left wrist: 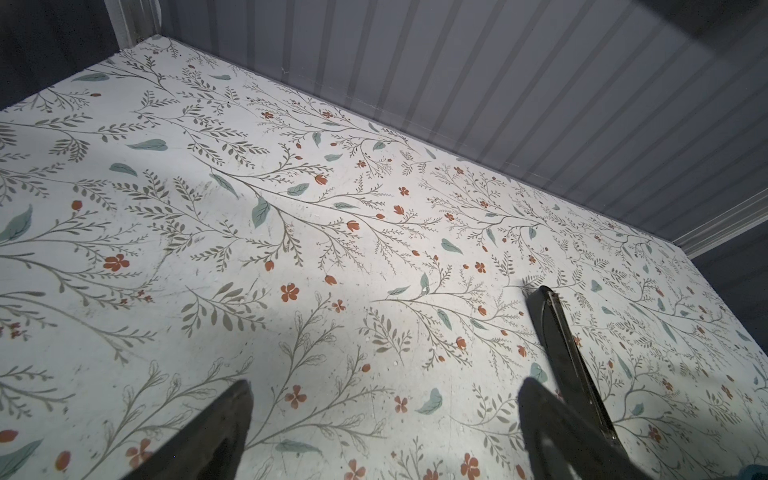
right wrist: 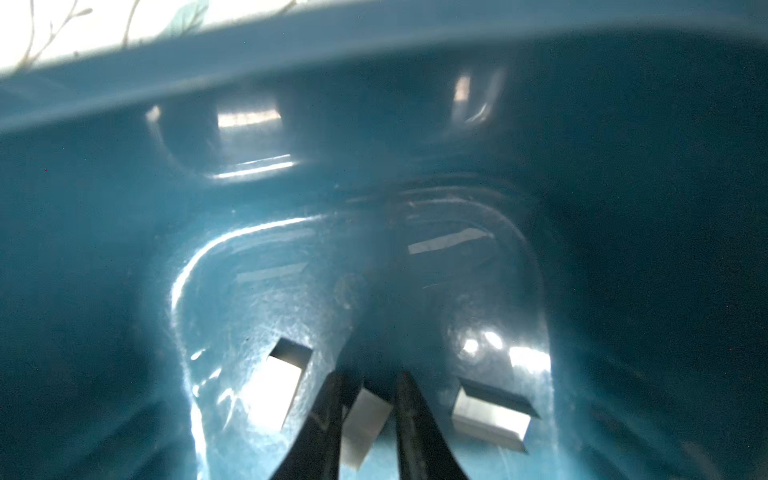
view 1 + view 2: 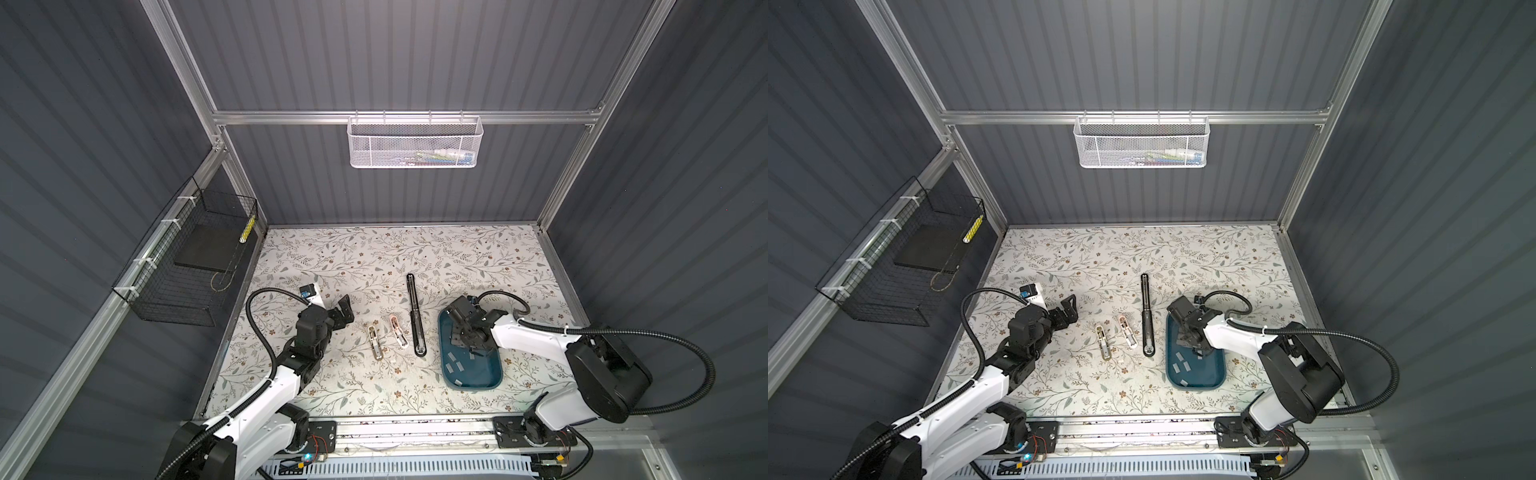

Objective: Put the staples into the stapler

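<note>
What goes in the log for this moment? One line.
Stage: staple pickup | right jaws: astride one strip in tray, grip unconfirmed | left jaws: open, empty | staplers: on table, untouched

A robot lab enclosure: aluminium frame (image 3: 291,117), grey ribbed wall panels (image 3: 395,50), floral-papered tabletop (image 3: 353,257).

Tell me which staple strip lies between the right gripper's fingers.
The middle strip of three in the right wrist view; the right gripper straddles it, not the two beside it.
</note>
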Available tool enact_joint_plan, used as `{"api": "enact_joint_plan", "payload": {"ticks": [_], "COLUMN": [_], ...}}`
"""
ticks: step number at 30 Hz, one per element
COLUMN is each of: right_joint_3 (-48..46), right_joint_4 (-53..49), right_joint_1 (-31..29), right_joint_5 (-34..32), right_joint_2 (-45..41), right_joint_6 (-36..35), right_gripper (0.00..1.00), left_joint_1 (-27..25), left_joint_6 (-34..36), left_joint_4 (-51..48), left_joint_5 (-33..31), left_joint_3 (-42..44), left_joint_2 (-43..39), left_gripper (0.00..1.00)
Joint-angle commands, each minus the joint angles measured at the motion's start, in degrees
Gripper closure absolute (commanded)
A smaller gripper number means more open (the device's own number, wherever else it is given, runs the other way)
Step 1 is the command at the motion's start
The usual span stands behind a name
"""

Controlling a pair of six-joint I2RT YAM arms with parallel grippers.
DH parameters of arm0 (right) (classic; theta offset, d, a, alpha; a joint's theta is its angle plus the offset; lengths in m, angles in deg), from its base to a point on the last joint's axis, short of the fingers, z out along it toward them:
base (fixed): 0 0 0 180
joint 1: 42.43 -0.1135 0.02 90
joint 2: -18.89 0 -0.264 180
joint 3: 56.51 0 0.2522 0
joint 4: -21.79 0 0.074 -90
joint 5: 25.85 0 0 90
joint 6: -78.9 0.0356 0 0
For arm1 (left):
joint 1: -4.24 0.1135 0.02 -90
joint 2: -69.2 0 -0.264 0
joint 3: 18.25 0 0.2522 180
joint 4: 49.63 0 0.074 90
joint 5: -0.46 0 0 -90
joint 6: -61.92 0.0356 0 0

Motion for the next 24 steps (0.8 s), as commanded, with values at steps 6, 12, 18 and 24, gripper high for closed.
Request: {"api": "enact_joint_plan", "payload": {"ticks": [6,12,18,24], "right_joint_3": [0.0,1.0,0.8,0.8], "right_joint_4": [-1.8,-2.6,-3.0,-3.6], "right_joint_1": [-0.9,-1.2,-1.6,-1.8], "right_joint_5": [1.8,1.5,0.8,0.2], "right_joint_2": [1.9,3.5,4.0,3.9], "right_joint_6": [-0.1,-0.2,0.0,0.0], "right_gripper": [0.78,0.77,0.78,0.80], "left_joint_1": [0.3,0.2,0.3,0.2], "left_joint_6": [-0.6,-0.6,-0.7,-0.6], "left_joint_4": [0.1,-0.2,-0.2,-0.2], "left_joint_5": [0.7,0.6,0.5,0.6], "left_joint_3": [-1.5,-1.6,-1.5,-1.6], "left_joint_2": [0.1,-0.3,-0.6,-0.3], "left_gripper": [0.00,0.00,0.00,0.00]}}
